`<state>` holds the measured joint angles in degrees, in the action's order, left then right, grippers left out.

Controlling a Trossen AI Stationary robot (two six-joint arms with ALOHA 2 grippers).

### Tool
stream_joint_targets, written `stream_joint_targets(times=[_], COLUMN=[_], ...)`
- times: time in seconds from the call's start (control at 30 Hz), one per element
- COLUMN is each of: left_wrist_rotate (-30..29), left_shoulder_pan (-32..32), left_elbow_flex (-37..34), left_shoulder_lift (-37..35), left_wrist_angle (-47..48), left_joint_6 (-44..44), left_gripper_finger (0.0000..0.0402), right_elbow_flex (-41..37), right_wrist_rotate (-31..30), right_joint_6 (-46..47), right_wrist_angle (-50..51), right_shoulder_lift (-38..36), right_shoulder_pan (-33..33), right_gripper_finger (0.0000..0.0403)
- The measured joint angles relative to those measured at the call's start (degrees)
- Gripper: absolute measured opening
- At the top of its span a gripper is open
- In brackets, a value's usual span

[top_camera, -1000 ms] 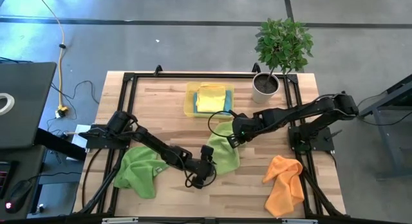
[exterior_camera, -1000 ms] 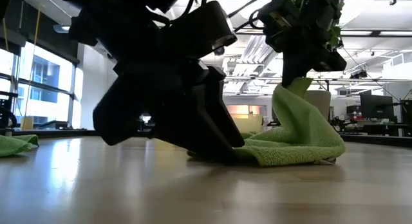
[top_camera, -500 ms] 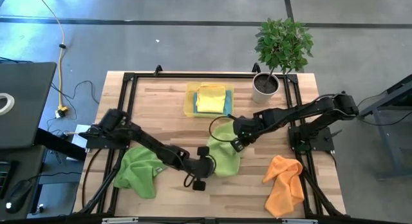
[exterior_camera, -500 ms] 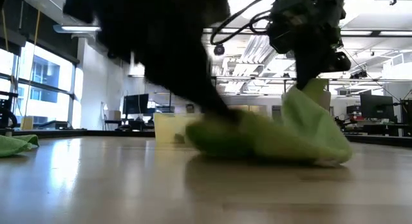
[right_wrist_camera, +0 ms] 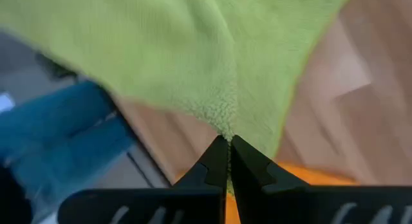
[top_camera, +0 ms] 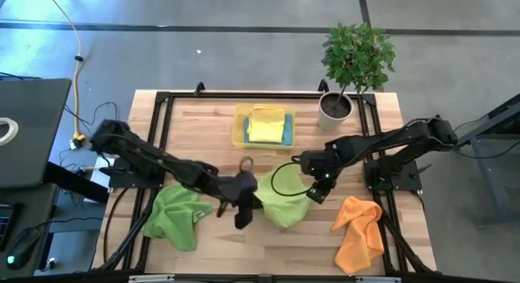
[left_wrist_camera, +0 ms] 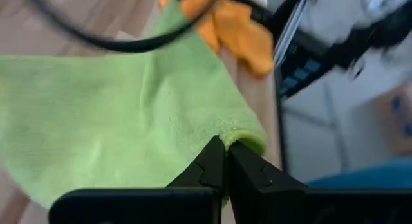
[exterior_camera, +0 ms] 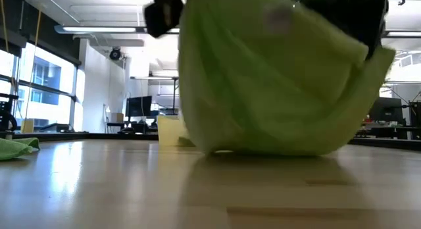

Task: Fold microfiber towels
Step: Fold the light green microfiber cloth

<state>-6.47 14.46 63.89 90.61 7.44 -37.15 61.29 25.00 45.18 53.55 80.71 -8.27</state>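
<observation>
Overhead, a wooden table [top_camera: 203, 124] w/ a black frame holds two dark robot arms. Between them hangs a soft green microfiber towel [top_camera: 284, 200], stretched near the table's centre. The left gripper [top_camera: 246, 195] is clamped on one corner of it; its wrist view shows both fingers pinched together on the cloth edge. The right gripper [top_camera: 318, 188] is clenched on another corner, fingers closed tight over the fabric in its own wrist view. At table level the lifted towel fills most of the frame, its lower edge close to the wood.

Toward the far edge sits a translucent yellow plastic tray [top_camera: 239, 130]. Inside it lies a folded yellow towel [top_camera: 266, 124] on top of a blue towel [top_camera: 288, 129], only a strip of the blue showing.

A second crumpled green towel [top_camera: 175, 218] lies under the left arm, front-left. A crumpled orange towel [top_camera: 357, 232] lies front-right. A potted green plant in a white pot [top_camera: 335, 110] stands at the far-right corner.
</observation>
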Motion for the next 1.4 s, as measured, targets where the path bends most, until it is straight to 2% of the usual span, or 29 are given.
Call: stream_joint_targets(times=[0.17, 0.23, 0.33, 0.5, 0.57, 0.67, 0.83, 1.1, 1.4], left_wrist_rotate=[2.81, 3.96, 3.22, -1.23, -1.63, -1.78, -2.22, -1.90, -1.70], left_shoulder_pan=[0.31, 0.69, 0.98, -0.80, -2.04, -3.96, -8.05, -15.59, -21.50], left_elbow_flex=[0.05, 0.11, 0.08, 0.06, 0.06, 0.06, 0.06, 0.08, 0.09], left_shoulder_lift=[-3.11, -3.65, -3.97, -3.94, -3.94, -3.94, -3.94, -4.98, -10.13], left_wrist_angle=[-3.09, -3.26, -2.45, 7.63, 11.97, 15.67, 18.26, 18.12, 20.95], left_joint_6=[-7.04, -8.12, -8.38, -8.82, -9.71, -10.12, -5.35, 2.53, 8.40], left_gripper_finger=[0.0001, 0.0001, 0.0001, 0.0001, 0.0001, 0.0001, 0.0001, 0.0001, 0.0001], right_elbow_flex=[5.59, 8.40, 12.59, 15.59, 15.59, 15.10, 13.63, 13.54, 13.54], right_wrist_rotate=[0.99, -0.97, -10.16, -31.89, -36.55, -38.93, -43.61, -51.51, -56.48], right_joint_6=[-4.23, -6.01, -9.22, -7.66, -6.47, -4.87, -5.22, -10.92, -13.10], right_wrist_angle=[1.47, 2.41, 4.79, 9.59, 10.46, 11.01, 9.67, 8.41, 8.01], right_shoulder_lift=[-1.81, -2.48, -2.68, -2.78, -2.70, -2.71, -2.70, -2.67, -2.67], right_shoulder_pan=[-2.12, -3.05, -4.00, -4.09, -3.52, -2.19, 0.47, 4.18, 4.52], right_gripper_finger=[0.0000, 0.0000, 0.0000, 0.0000, 0.0000, 0.0000, 0.0000, 0.0000, 0.0000])
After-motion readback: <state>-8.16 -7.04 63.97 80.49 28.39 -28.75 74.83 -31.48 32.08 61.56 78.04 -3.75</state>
